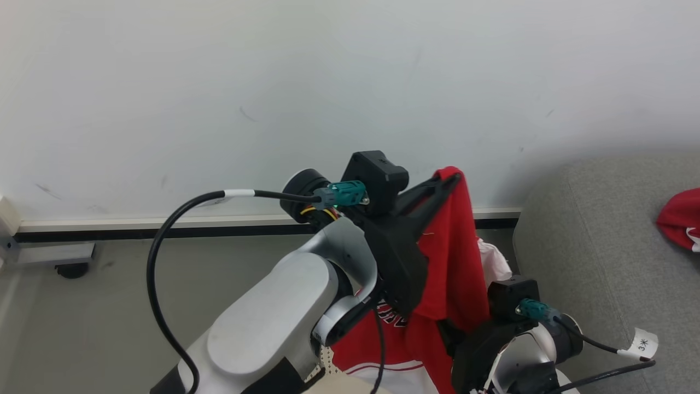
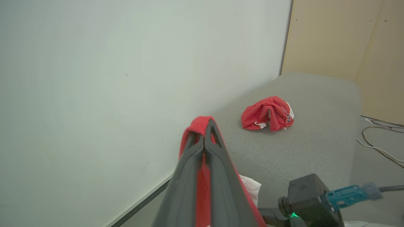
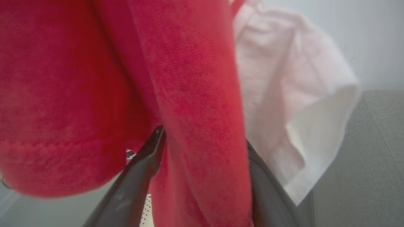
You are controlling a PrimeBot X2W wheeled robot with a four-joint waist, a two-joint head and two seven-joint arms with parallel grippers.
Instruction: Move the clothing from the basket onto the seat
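Our left claw (image 1: pixel 451 179) pinches the red shirt (image 1: pixel 454 262) tight and holds it up beside the grey seat (image 1: pixel 590 246). Our right claw (image 3: pixel 203 138) is wide open, the shirt hanging between its fingers (image 3: pixel 148 157).

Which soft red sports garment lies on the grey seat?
The crumpled red garment on the grey woven seat; the hanging red garment is pinched in the left gripper.

Two red garments (image 1: pixel 456 257) (image 1: pixel 681 219), one seat (image 1: pixel 590 246), two grippers (image 2: pixel 206 124) (image 3: pixel 203 148).
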